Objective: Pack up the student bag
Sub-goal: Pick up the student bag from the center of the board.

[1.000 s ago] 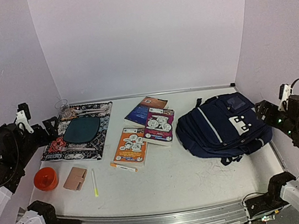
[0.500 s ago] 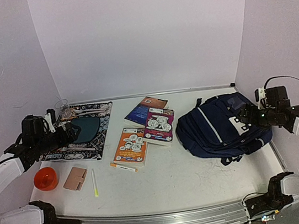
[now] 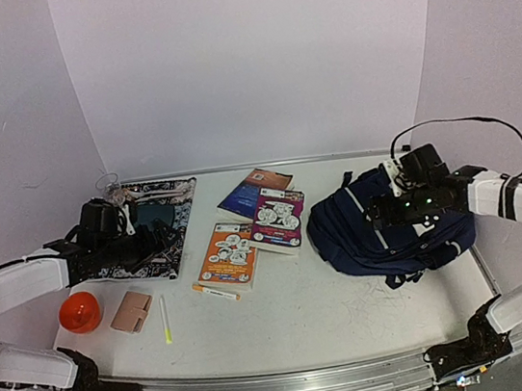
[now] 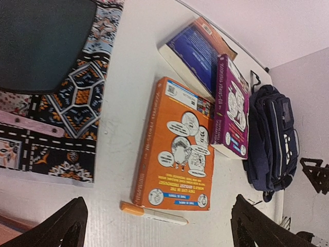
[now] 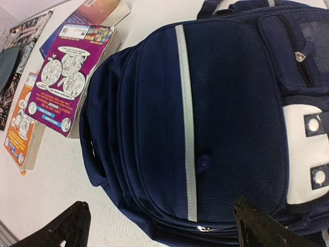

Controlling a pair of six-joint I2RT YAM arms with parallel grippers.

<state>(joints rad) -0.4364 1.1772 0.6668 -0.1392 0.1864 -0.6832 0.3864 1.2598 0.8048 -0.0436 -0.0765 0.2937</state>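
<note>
The student bag (image 3: pixel 422 231) is a navy-blue backpack with a grey-white stripe, lying flat and zipped shut on the right of the table. It fills the right wrist view (image 5: pixel 221 118) and shows at the far edge of the left wrist view (image 4: pixel 275 136). My right gripper (image 3: pixel 380 210) hovers over the bag's left part, open and empty, its jaws wide apart (image 5: pixel 164 226). My left gripper (image 3: pixel 159 244) is over the right edge of the patterned mat (image 3: pixel 168 194), open and empty (image 4: pixel 159 226), facing the books.
An orange book (image 3: pixel 228 253), a purple book (image 3: pixel 277 219) and a blue book (image 3: pixel 253 193) lie mid-table. An orange-capped marker (image 3: pixel 216 293) lies by the orange book (image 4: pixel 177 149). A yellow pen (image 3: pixel 164 318), a tan case (image 3: pixel 131 311) and an orange bowl (image 3: pixel 80 311) sit at the front left.
Both arms have swung inward from the sides. The left gripper moved right over the mat toward the books. The right gripper moved left over the bag.
</note>
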